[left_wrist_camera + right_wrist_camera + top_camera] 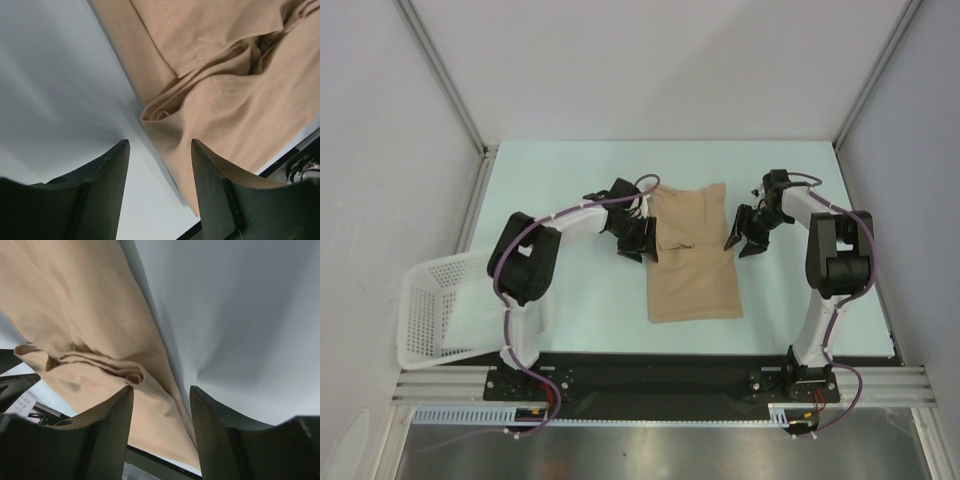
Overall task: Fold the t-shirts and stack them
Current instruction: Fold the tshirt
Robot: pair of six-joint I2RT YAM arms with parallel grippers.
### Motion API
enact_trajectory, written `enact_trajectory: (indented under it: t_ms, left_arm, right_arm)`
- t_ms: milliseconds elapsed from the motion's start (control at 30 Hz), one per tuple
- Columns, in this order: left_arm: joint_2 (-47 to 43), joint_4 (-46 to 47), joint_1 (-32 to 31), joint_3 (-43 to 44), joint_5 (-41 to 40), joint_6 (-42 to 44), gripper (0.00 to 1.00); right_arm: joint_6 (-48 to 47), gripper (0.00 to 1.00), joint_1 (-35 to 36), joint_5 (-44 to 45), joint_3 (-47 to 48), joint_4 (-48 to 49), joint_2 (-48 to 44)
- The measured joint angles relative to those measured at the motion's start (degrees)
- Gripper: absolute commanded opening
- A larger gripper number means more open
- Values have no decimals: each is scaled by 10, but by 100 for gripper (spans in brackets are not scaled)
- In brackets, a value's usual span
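A tan t-shirt [692, 255] lies on the pale table, folded into a long strip running front to back, with a crease across its middle. My left gripper [638, 243] is open and empty at the strip's left edge, beside the crease. In the left wrist view the cloth [235, 90] lies just ahead of the open gripper [160, 150]. My right gripper [746, 240] is open and empty at the strip's right edge. In the right wrist view the cloth edge [90, 340] runs between the open gripper's [161, 395] fingers.
A white lattice basket [435, 310] stands tilted off the table's left front edge beside the left arm's base. Grey walls enclose the table on the left, back and right. A black rail runs along the front edge [660, 375].
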Motion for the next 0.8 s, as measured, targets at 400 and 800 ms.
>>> enact_trajectory:
  t_ms: [400, 800]
  left_arm:
    - [32, -43, 5, 72, -53, 38, 78]
    - [69, 61, 75, 186, -14, -5, 74]
  right_arm:
    - [1, 66, 0, 68, 68, -8, 45]
    - [31, 66, -13, 8, 305, 61, 182]
